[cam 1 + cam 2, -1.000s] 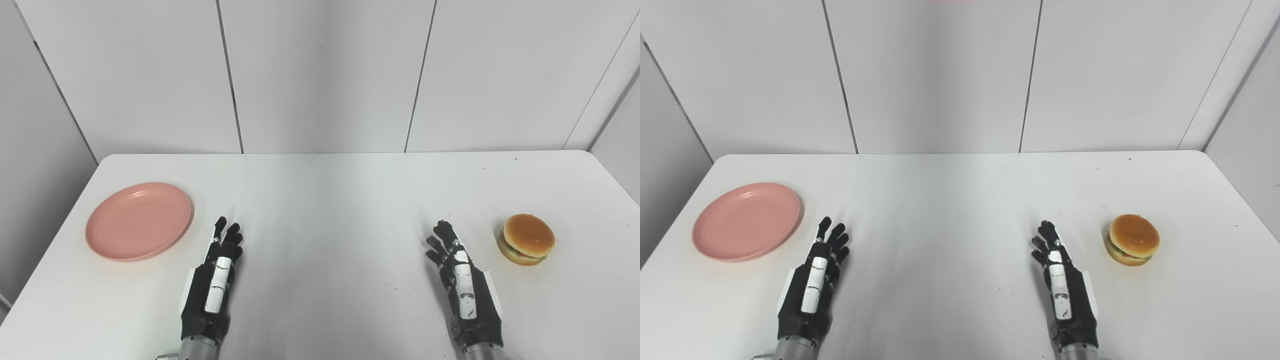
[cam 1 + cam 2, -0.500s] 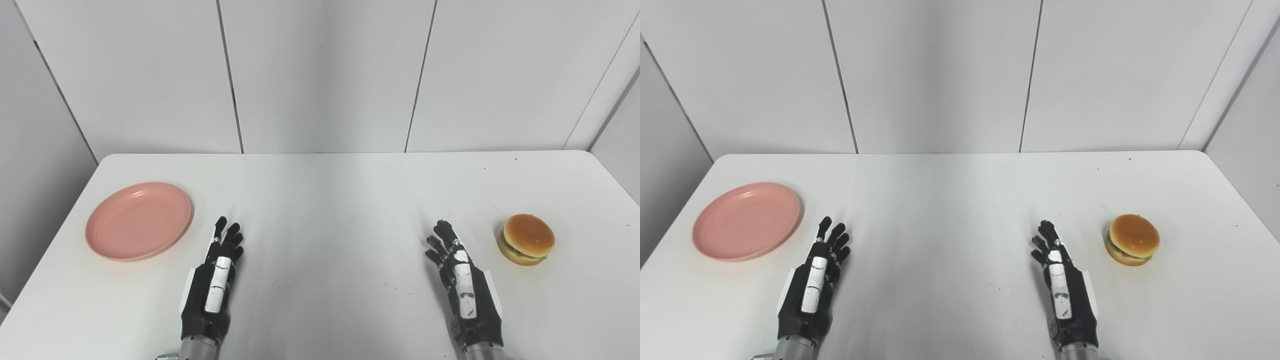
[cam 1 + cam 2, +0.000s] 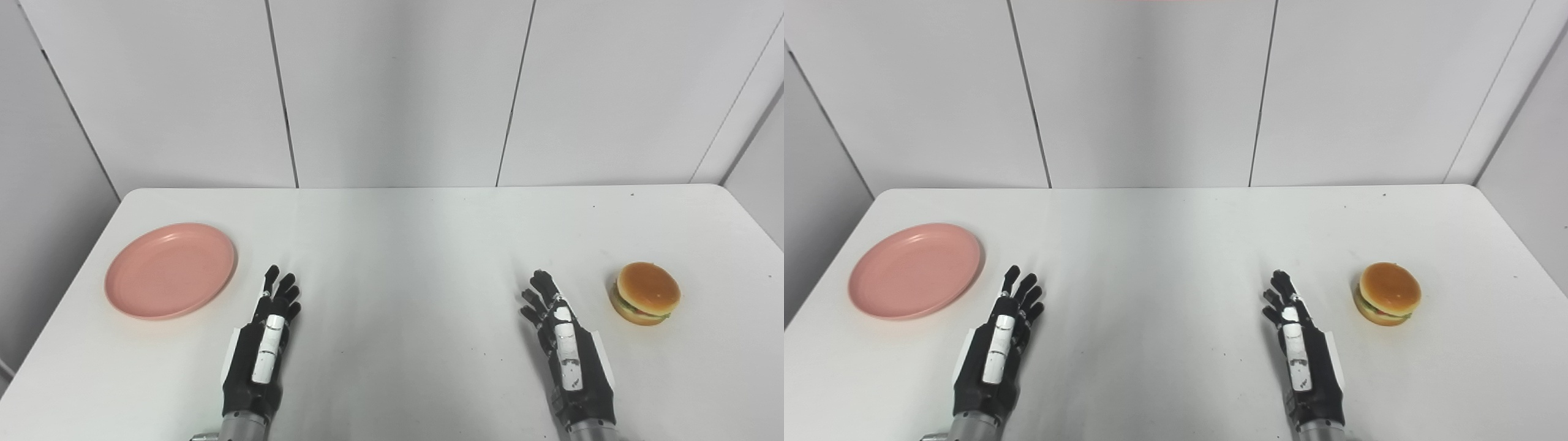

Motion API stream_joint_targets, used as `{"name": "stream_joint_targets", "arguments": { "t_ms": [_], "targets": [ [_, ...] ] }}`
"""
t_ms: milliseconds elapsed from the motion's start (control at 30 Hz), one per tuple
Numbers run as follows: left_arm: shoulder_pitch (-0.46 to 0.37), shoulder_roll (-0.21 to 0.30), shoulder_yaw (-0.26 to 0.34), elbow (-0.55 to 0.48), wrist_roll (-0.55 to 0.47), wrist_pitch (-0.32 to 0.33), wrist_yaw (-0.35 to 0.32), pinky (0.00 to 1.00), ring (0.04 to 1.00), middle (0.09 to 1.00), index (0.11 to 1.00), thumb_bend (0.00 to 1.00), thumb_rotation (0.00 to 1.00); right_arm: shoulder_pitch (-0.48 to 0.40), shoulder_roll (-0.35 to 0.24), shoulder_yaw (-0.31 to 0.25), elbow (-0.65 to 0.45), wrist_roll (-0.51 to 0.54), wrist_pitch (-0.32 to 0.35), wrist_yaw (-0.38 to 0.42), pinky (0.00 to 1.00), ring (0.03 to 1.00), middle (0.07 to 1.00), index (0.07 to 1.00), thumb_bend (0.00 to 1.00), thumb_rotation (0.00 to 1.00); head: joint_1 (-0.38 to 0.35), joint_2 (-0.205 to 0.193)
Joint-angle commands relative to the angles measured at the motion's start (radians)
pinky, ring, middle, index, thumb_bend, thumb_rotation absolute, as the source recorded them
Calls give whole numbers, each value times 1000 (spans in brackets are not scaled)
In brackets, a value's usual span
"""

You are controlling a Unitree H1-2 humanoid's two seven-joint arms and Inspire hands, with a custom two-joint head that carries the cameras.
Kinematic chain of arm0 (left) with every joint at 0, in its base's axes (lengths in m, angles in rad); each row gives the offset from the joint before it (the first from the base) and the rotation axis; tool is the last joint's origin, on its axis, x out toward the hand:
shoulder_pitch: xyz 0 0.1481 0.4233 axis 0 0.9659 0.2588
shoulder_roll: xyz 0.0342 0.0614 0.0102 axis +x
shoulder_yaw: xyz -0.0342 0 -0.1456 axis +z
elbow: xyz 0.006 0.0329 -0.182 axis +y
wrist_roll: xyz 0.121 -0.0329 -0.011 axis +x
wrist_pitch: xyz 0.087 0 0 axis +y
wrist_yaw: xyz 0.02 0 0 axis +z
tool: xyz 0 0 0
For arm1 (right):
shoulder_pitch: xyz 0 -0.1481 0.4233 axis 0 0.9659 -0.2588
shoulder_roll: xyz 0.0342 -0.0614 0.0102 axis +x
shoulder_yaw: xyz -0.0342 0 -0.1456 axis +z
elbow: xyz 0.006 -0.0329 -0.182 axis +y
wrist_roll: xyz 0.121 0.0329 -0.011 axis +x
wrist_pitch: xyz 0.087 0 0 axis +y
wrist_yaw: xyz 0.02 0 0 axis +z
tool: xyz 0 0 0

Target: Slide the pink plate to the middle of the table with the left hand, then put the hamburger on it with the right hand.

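Observation:
A pink plate [image 3: 169, 271] lies empty on the left side of the white table [image 3: 404, 245]. A hamburger [image 3: 647, 293] sits on the right side. My left hand [image 3: 263, 346] is open and empty, fingers stretched forward, near the front edge, to the right of the plate and apart from it. My right hand [image 3: 566, 352] is open and empty too, fingers stretched forward, to the left of the hamburger and apart from it. The scene also shows in the right eye view, with the plate [image 3: 914, 270] and the hamburger [image 3: 1388, 293].
Grey wall panels [image 3: 392, 92] stand right behind the table's far edge. The table's left and right edges slant inward toward the back.

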Motion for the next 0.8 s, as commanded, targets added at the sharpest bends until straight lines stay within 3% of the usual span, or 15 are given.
{"name": "stream_joint_targets", "arguments": {
  "t_ms": [0,233,467,533,767],
  "targets": [
    [-5,-7,-10,9,9,-23,-3,957,959,967,1000,834,834,-2,-15,-9,13,9,-18,18,922,915,944,910,832,984,29,-12],
    [-7,-36,-35,56,31,-82,3,951,975,980,1000,783,819,-2,-54,-29,50,51,-33,45,945,928,955,915,805,996,107,-49],
    [-6,-53,-40,72,44,-106,10,973,984,977,1000,710,823,4,-71,-34,49,61,-14,52,958,936,963,930,763,1000,121,-57],
    [-12,-50,-39,94,50,-126,9,971,984,977,1000,701,832,-2,-70,-33,70,59,-23,51,960,937,963,931,756,1000,115,-84],
    [-28,-47,-32,156,62,-201,22,958,971,976,1000,685,833,-14,-68,-33,108,34,-38,44,947,926,951,922,769,1000,134,-114]
  ]
}}
